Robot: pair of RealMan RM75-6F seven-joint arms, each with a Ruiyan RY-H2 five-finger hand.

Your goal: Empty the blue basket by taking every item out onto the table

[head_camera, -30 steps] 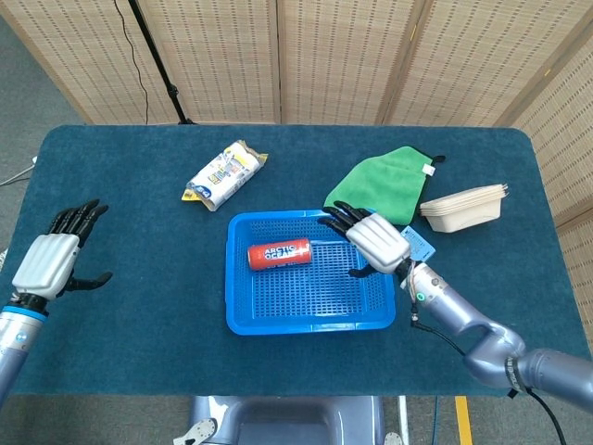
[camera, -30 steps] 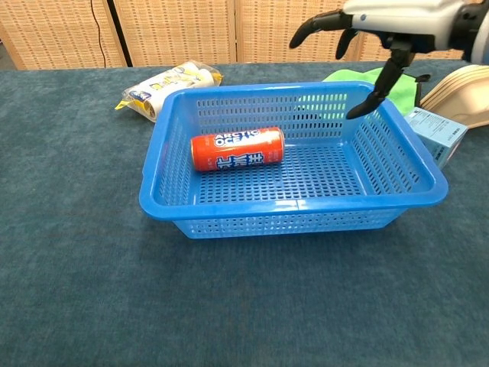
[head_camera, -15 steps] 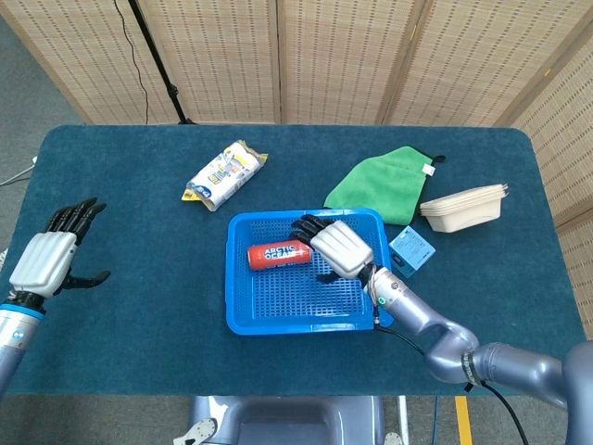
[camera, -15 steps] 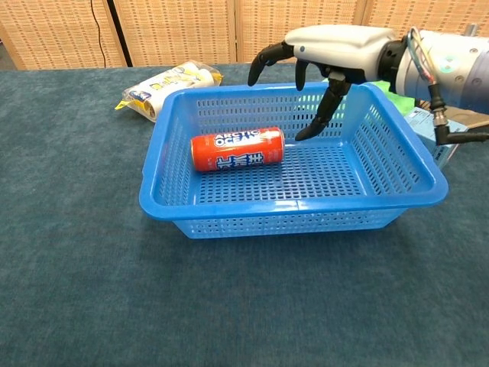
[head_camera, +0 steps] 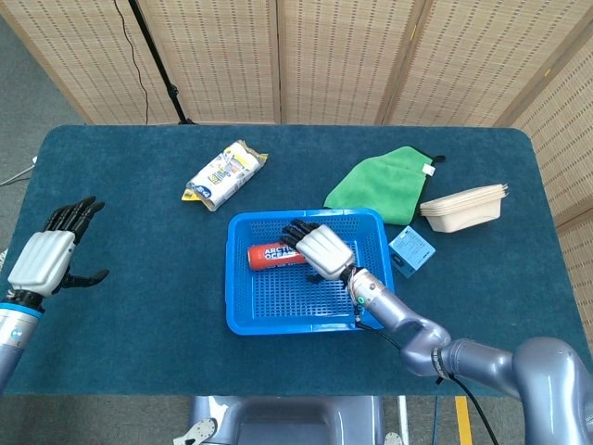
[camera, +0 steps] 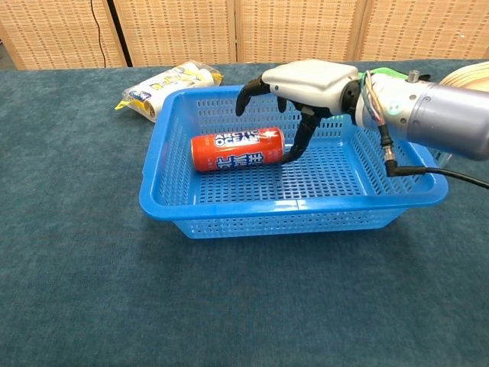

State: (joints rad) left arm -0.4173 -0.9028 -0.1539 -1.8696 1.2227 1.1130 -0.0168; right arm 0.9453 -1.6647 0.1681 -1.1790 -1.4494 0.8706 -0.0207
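The right hand (camera: 306, 84) hangs over the right end of the red can (camera: 238, 149), fingers spread and curled downward, thumb reaching down at the can's near right end; nothing is gripped yet, and whether any fingertip touches the can cannot be told. The step in hand looks like the reach for the last item in the blue basket (camera: 416, 191). The next move likely calls for lowering the palm, closing around the can's round body, then lifting it clear of the rim and setting it on the table (camera: 76, 290).

The can is a smooth cylinder lying on its side, toward the far left of the basket floor, and would probably roll if nudged. The basket is rigid perforated plastic with sloping walls. The table wears a dark teal, carpet-like cloth.

Far left, the left hand (head_camera: 51, 255) hovers spread and holds nothing. Outside the basket lie a crinkly snack packet (head_camera: 225, 174), a soft green cloth (head_camera: 384, 181), stacked pale trays (head_camera: 463, 206) and a small blue box (head_camera: 411, 250).
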